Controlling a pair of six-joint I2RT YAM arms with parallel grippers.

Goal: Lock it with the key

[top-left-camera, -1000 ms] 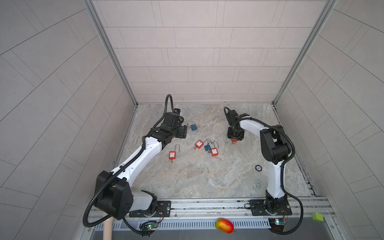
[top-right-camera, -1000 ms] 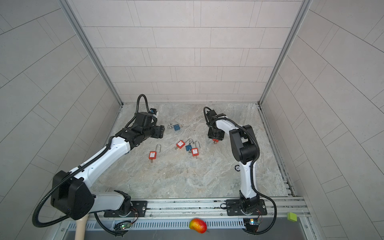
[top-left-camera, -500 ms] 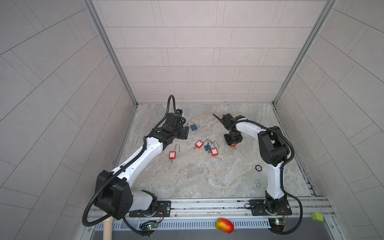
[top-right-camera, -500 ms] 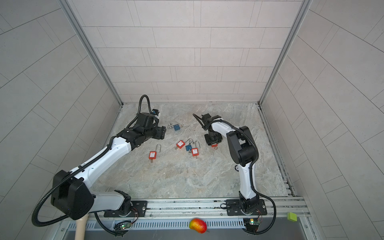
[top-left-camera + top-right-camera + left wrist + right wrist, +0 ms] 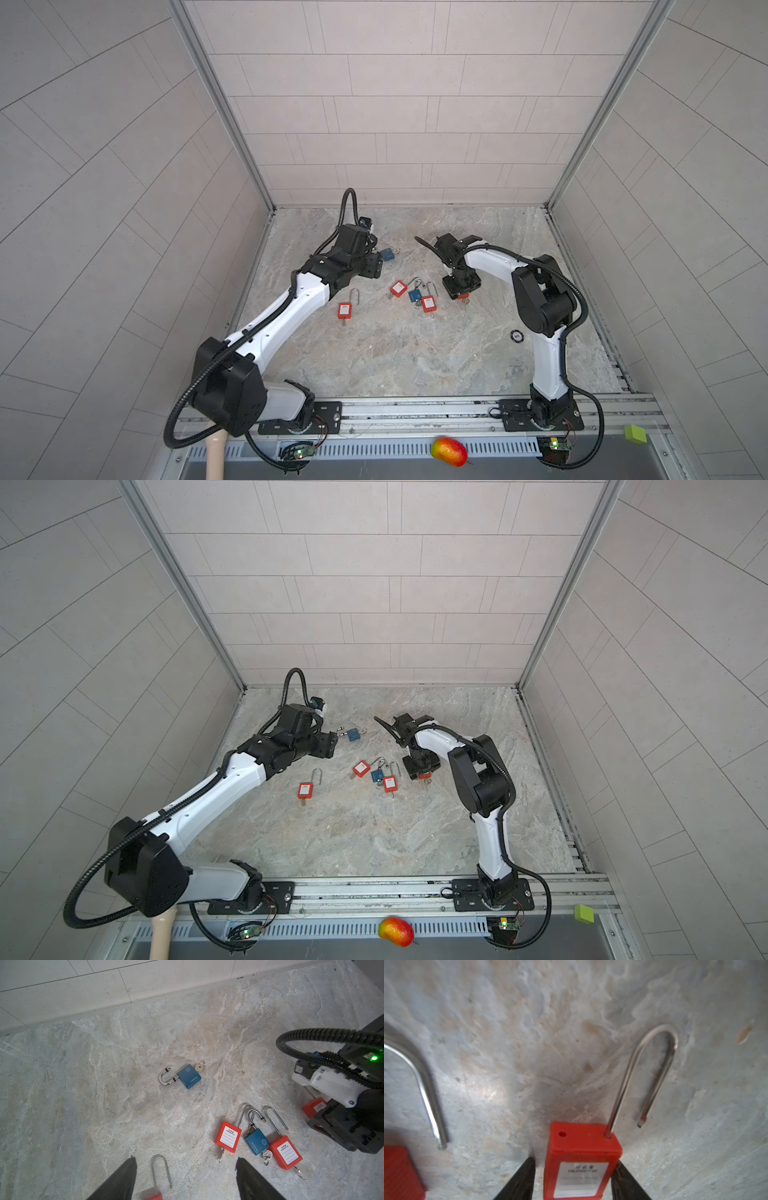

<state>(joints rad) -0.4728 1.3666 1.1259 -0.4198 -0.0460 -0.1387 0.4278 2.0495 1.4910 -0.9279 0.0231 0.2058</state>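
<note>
A red padlock (image 5: pixel 581 1159) lies on the stone floor with its long shackle (image 5: pixel 652 1068) swung out of the body. My right gripper (image 5: pixel 574 1167) straddles its body, open, with a gap showing at one finger (image 5: pixel 525 1176). In both top views that gripper (image 5: pixel 461 286) covers most of the lock (image 5: pixel 424 776), and a key (image 5: pixel 464 302) sticks out below. My left gripper (image 5: pixel 186 1160) hangs open and holds nothing, above a lone red padlock (image 5: pixel 344 309). A blue padlock (image 5: pixel 189 1076) with a brass key (image 5: pixel 199 1067) lies beyond it.
Two red padlocks (image 5: pixel 398 288) (image 5: pixel 428 303) and a blue one (image 5: pixel 414 295) lie clustered between the arms. A black ring (image 5: pixel 517 336) sits on the floor by the right arm. Tiled walls close three sides. A fruit (image 5: pixel 449 451) and a green cube (image 5: pixel 635 433) rest on the front rail.
My right gripper has turned and shifted slightly toward the front over the red padlock, and its jaws have widened. The left arm has hardly moved.
</note>
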